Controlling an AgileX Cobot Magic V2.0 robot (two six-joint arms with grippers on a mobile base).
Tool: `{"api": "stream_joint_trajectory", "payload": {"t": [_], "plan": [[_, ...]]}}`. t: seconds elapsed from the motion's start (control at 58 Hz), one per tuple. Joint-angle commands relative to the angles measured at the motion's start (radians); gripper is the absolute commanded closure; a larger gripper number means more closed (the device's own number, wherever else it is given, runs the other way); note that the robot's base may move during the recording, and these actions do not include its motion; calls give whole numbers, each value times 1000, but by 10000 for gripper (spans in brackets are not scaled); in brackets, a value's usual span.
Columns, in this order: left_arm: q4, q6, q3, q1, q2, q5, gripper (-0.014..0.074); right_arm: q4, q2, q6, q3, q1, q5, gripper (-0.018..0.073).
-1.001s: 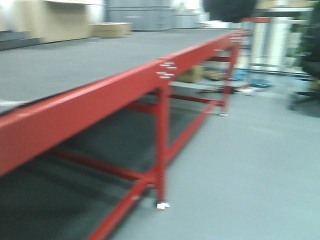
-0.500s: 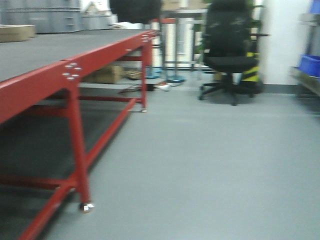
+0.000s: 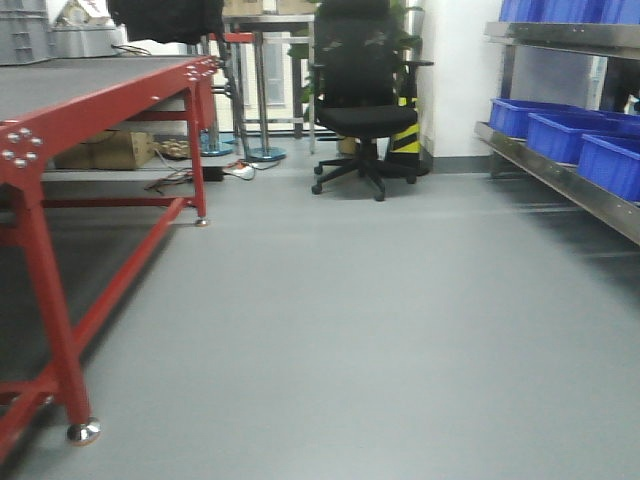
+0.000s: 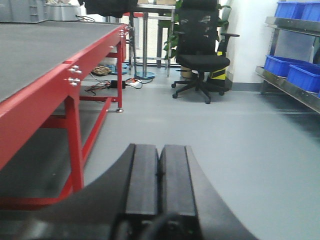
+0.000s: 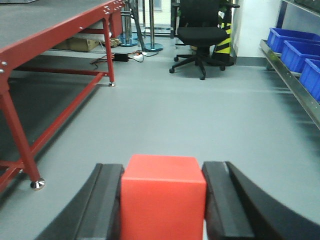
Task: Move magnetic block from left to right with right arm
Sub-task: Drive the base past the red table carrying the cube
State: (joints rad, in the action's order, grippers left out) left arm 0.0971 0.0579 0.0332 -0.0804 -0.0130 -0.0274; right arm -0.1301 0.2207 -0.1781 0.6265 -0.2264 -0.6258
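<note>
The right gripper (image 5: 162,167) clamps the red magnetic block (image 5: 162,197) at the bottom centre of the right wrist view. Its dark fingers (image 5: 107,200) press against the cube's two sides, and the cube hangs above bare grey floor (image 5: 165,115). In the left wrist view the left gripper (image 4: 160,150) carries nothing, its pads pressed flat together. From the front view, the red-framed table (image 3: 60,110) runs along the left edge of the frame. A black office chair (image 3: 360,90) stands at upper centre and blue bins (image 3: 560,125) line a steel shelf (image 3: 560,180) at the right. The block appears lifted and in transit, so the pick-up looks done and the placing is not. The next move calls for taking the cube across to a spot on the right, lowering it onto a surface and only then parting the fingers. No set-down spot is evident in these views, and a release here would drop the cube to the floor.
</note>
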Motion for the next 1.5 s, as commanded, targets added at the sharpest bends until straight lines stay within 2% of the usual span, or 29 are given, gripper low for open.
{"api": "stream_joint_trajectory", "payload": {"t": [0.0, 1.484], "plan": [[5, -6, 8, -7, -13, 84, 722, -18, 11, 8, 26, 3, 86, 386], [5, -6, 8, -7, -13, 84, 722, -18, 13, 8, 26, 3, 86, 386]]}}
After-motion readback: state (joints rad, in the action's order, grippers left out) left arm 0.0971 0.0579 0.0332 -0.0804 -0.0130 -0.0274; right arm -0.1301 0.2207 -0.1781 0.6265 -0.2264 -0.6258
